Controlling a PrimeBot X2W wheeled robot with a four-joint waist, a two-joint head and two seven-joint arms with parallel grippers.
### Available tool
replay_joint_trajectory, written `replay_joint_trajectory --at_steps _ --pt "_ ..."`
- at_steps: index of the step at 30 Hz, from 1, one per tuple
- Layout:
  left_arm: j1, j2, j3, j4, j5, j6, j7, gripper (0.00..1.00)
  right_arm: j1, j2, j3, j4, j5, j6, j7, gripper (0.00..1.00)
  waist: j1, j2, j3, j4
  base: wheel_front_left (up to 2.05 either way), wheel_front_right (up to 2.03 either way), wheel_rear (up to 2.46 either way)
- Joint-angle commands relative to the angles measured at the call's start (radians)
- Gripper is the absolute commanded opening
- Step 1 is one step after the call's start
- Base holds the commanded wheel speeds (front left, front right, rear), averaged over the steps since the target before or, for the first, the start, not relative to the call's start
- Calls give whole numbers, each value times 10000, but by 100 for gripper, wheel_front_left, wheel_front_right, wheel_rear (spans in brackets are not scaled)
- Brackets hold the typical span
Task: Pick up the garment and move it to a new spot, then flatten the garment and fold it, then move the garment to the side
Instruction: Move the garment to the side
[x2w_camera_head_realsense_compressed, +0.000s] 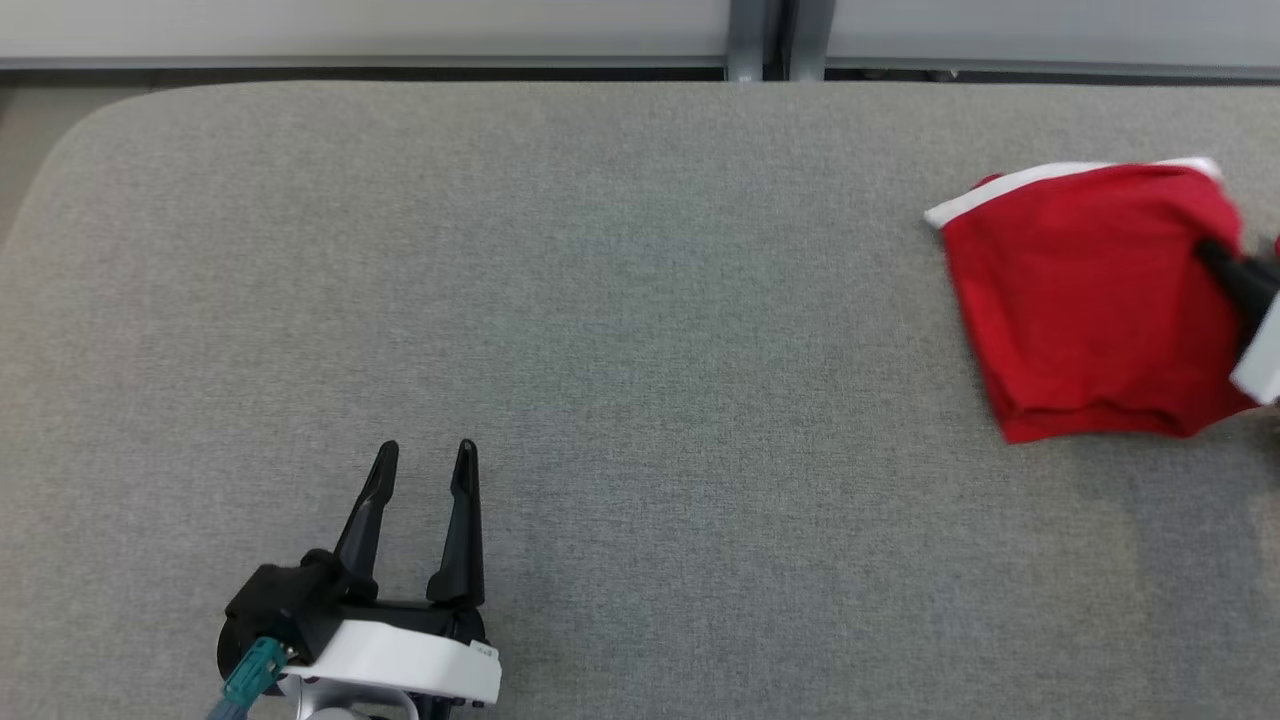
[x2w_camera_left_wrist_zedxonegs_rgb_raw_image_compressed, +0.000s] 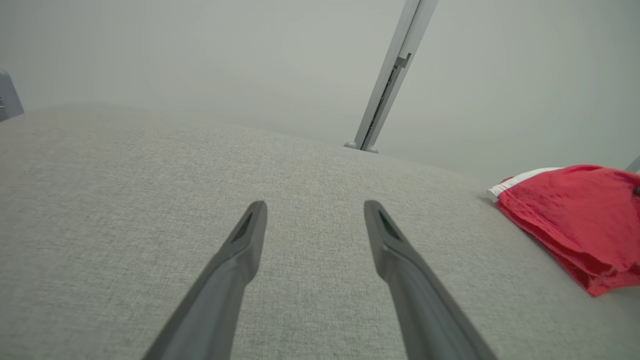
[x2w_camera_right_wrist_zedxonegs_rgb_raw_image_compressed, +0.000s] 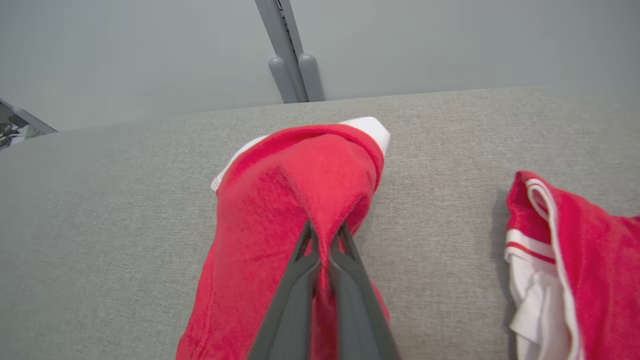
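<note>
The garment (x2w_camera_head_realsense_compressed: 1085, 300) is red with a white band along its far edge and lies folded at the far right of the grey table. My right gripper (x2w_camera_right_wrist_zedxonegs_rgb_raw_image_compressed: 325, 234) is shut on a pinched ridge of the garment (x2w_camera_right_wrist_zedxonegs_rgb_raw_image_compressed: 295, 200), and the cloth rises into a fold between its fingers. In the head view its dark fingers (x2w_camera_head_realsense_compressed: 1232, 272) come in from the right edge onto the cloth. My left gripper (x2w_camera_head_realsense_compressed: 425, 458) is open over bare table at the lower left, far from the garment (x2w_camera_left_wrist_zedxonegs_rgb_raw_image_compressed: 575, 220), with nothing between its fingers (x2w_camera_left_wrist_zedxonegs_rgb_raw_image_compressed: 250, 235).
A second red and white cloth (x2w_camera_right_wrist_zedxonegs_rgb_raw_image_compressed: 575, 270) lies just to the right of the held garment in the right wrist view. The grey table's (x2w_camera_head_realsense_compressed: 600, 300) back edge meets a pale wall with an upright grey post (x2w_camera_head_realsense_compressed: 760, 40). The table's left corner is rounded.
</note>
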Motion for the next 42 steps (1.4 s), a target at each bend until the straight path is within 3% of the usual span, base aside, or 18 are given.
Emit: replay_joint_trajectory --at_steps 1,9,15,16,17,23,26,27,35,42 --pt "-294 40 -42 24 68 -39 -12 100 -250 -539 -178 -226 100 3 428 0 0 0 583 -392 0 0 0" --pt "-710 42 -134 126 163 -37 -14 100 -326 -3077 -1285 -383 -144 3 2935 0 0 0 1382 -318 0 0 0" --pt "-680 43 118 110 -34 -107 -14 100 -125 -3516 -2097 589 -1504 1 3603 0 0 0 1700 -209 0 0 0" --pt "-679 38 173 92 -46 -99 -14 100 -67 -3597 -2192 651 -1888 1 3507 33 0 0 1748 -214 0 0 0" --pt "-673 32 211 87 -15 -102 -12 100 -19 -3646 -2298 763 -2236 1 3435 99 0 0 1796 -234 0 0 0" --pt "-450 41 379 365 -3 -316 -14 100 458 -3195 -2270 366 -3665 1 3273 100 0 0 1600 -541 0 0 0" --pt "-353 34 443 564 -110 -348 -14 100 413 -2987 -2591 -266 -4018 1 1767 100 0 0 1257 -660 0 0 0" --pt "-353 34 443 564 -110 -348 -14 100 413 -2987 -2591 -266 -4018 1 1767 100 0 0 1257 -660 0 0 0" --pt "447 46 1095 1046 -541 53 -12 100 1908 -880 -3103 -2380 -4837 1 -2211 100 0 0 -577 -902 0 0 0" --pt "1316 38 1687 1152 -164 40 -12 100 4249 1170 -3051 -2754 -6095 1 -5258 100 0 0 -2025 -718 0 0 0"
